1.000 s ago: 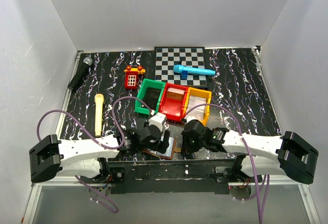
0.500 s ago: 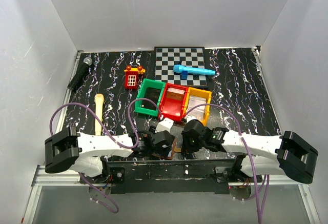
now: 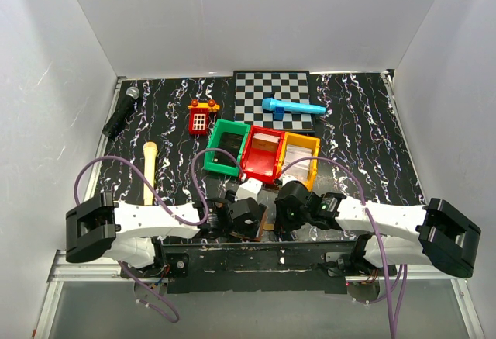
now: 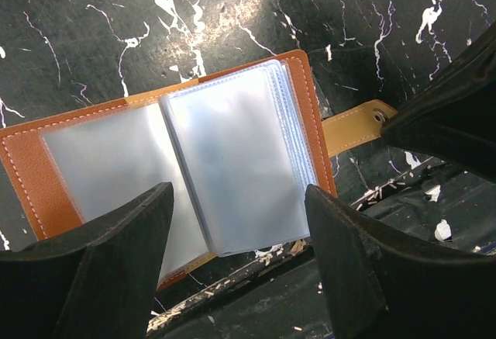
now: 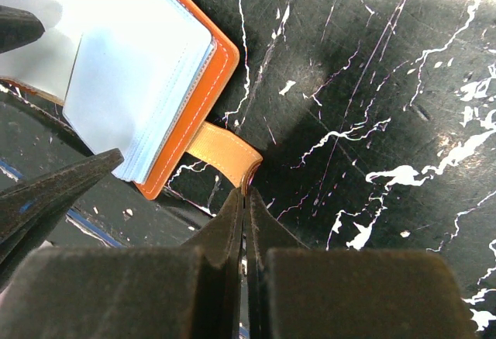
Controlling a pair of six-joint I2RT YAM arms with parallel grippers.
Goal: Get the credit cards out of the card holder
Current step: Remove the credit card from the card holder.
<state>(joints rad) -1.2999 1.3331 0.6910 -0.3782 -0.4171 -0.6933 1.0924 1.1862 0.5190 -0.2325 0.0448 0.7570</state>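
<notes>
One second brought your left gripper (image 4: 236, 199) over the open card holder (image 4: 232, 153), jaws wide. Your right gripper (image 5: 246, 191) pinched its strap (image 5: 225, 153) tight, so extraction looked ready to begin.

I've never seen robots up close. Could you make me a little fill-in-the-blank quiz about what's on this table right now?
1. The card holder lies ___, its clear pockets facing up.
2. The right end effector is pinched shut on its tan ___.
3. The bin between the green bin and the orange bin is ___.
4. The blue microphone rests on a ___ board.
Missing words: open; strap; red; checkered.
</notes>
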